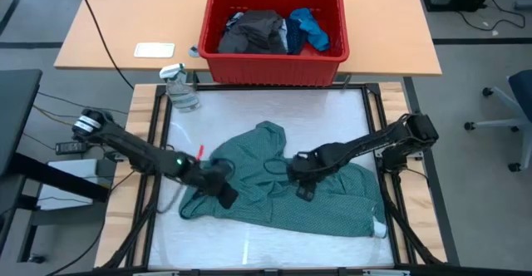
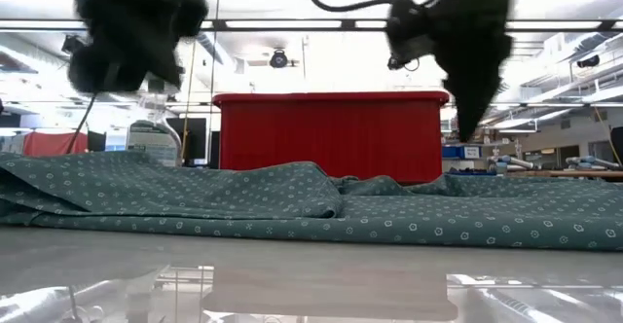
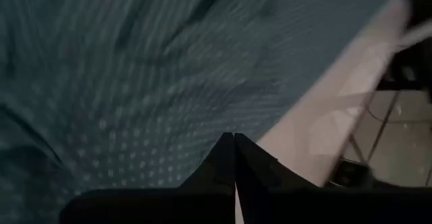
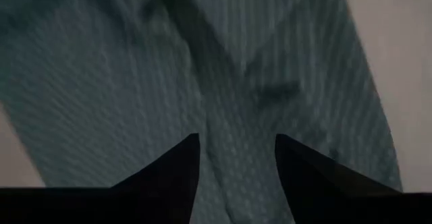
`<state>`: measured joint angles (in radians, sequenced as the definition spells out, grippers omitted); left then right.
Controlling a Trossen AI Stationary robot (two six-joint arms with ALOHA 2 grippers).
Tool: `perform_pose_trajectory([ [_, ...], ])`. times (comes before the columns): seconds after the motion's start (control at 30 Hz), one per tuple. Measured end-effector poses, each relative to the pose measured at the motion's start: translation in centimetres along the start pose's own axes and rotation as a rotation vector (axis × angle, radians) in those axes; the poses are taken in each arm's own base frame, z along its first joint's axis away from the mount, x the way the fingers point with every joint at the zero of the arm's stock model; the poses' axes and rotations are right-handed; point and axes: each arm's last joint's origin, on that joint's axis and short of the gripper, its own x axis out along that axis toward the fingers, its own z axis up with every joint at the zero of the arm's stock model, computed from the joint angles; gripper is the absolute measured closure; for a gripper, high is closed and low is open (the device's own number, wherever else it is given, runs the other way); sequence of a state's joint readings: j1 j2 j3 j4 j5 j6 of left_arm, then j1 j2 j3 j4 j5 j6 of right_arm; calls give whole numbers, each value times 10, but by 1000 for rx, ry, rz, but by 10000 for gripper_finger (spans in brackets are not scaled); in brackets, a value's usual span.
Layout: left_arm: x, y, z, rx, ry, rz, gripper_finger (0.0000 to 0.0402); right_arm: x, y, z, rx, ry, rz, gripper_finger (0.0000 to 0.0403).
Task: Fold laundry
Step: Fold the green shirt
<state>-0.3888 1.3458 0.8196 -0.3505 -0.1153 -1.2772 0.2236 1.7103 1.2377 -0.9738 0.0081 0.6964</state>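
- One garment is on the work surface: the large teal-green dotted cotton shirt (image 1: pixel 283 184), spread loosely across the middle of the white table mat (image 1: pixel 249 114), from about 9 o'clock to 4 o'clock of the mat's centre.
- Progress, as I judge it: early. The shirt lies crumpled and unfolded, though its near edge runs fairly straight.
- Remaining: the dark grey piece (image 1: pixel 253 31) and the small bright blue piece (image 1: pixel 312 27) sit piled in the red plastic bin (image 1: pixel 274 64) at 12 o'clock, beyond the mat. None of these is folded.
- My left gripper (image 1: pixel 223 180) hangs over the shirt's left-centre part; its fingers (image 3: pixel 229 163) are pressed together with no cloth visibly between them.
- My right gripper (image 1: pixel 301 176) hangs over the shirt's middle; its fingers (image 4: pixel 182 166) stand spread, with fabric below the gap and nothing pinched.
- Shirt condition: one lobe bulges toward 12 o'clock, a wider panel trails toward 4 o'clock, and shallow ridges run across it in the low view.
- A clear plastic spray bottle (image 1: pixel 180 89) stands at the mat's 10 o'clock corner, well apart from the shirt.
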Motion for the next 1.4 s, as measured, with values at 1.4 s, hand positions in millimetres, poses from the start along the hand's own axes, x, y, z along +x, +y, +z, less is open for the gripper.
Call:
perform_pose_trajectory([
  [1.4,68,63,57,192,197,257,399,23,-16,-29,-205,-401,461,257],
])
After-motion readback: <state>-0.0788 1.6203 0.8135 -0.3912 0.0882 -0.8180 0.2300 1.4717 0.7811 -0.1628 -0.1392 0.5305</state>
